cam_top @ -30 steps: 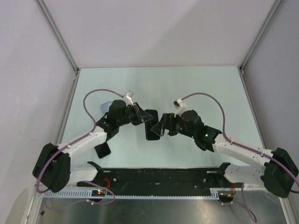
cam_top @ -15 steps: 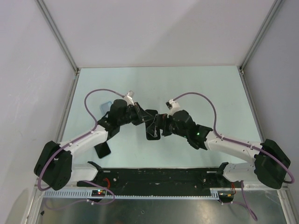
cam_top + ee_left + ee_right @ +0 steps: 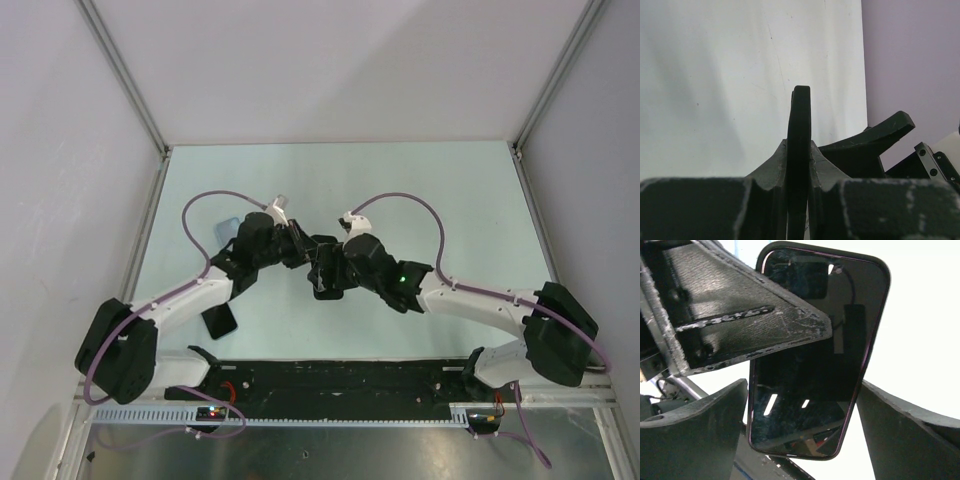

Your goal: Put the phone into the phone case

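Glossy black, the phone point(image 3: 840, 315) is standing on edge between the two grippers. The left gripper point(image 3: 798, 146) is pinching it, its fingers pressing flat against both faces. The right gripper point(image 3: 801, 390) is facing the phone's shiny side with its fingers spread wide, one beside each long edge; I cannot tell whether they are touching it. The phone case point(image 3: 226, 225) is lying well left of the phone, partly hidden behind the left arm point(image 3: 190, 295).

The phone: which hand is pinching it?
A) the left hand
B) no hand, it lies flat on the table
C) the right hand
A: the left wrist view shows the phone edge-on, clamped in the left hand. The right hand stands open around it.
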### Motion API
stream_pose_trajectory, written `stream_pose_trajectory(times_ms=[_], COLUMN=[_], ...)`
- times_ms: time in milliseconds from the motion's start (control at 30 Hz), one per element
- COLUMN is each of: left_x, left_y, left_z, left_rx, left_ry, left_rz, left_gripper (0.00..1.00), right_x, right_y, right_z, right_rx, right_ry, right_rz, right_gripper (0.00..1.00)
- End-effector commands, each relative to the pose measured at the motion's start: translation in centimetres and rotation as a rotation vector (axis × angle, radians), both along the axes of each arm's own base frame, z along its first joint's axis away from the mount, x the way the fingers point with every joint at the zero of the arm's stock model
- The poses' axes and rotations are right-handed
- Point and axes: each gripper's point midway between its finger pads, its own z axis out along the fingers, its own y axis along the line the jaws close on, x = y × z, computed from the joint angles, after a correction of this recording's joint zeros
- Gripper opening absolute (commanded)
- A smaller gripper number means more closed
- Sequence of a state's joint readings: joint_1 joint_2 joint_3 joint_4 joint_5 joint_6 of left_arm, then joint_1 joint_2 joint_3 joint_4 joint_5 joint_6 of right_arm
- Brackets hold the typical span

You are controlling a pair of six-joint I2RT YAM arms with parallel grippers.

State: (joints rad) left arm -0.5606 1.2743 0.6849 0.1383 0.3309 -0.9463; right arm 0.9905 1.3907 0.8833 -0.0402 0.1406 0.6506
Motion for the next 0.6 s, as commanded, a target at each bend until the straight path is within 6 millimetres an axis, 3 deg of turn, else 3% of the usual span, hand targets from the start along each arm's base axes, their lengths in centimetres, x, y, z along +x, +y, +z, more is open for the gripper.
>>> stream_pose_trajectory(times_ms=[0, 133, 233, 267, 400, 467, 567], left_x=[1.3, 1.6, 1.9, 2.0, 2.6, 3.2, 4.6], left_y=[-1.1, -1.0, -1.1, -1.1, -0.9, -0.5, 0.9], left_z=[3.7, 3.2, 3.0, 2.8, 2.3, 2.1, 1.9], left_rx=[-0.073, -0.057, -0.045, -0.039, 0.003, 0.042, 0.133], left_ry=[-0.082, -0.081, -0.077, -0.072, -0.066, -0.065, -0.059], left_rz=[0.000, 0.010, 0.015, 0.018, 0.033, 0.055, 0.113], left_gripper=[0.00, 0.00, 0.05, 0.08, 0.40, 0.60, 0.79], right_x=[1.3, 1.5, 1.7, 1.8, 2.4, 2.9, 4.2], right_y=[-0.1, -0.7, -1.2, -1.4, -2.1, -2.5, -3.4], right_z=[1.9, 1.4, 1.2, 1.1, 0.5, 0.1, -0.6], right_rx=[-0.047, -0.095, -0.125, -0.133, -0.160, -0.171, -0.195], right_ry=[-0.060, -0.057, -0.059, -0.058, -0.052, -0.043, -0.036], right_rz=[-0.068, -0.088, -0.102, -0.107, -0.118, -0.119, -0.133], right_gripper=[0.84, 0.40, 0.16, 0.12, 0.02, 0.00, 0.00])
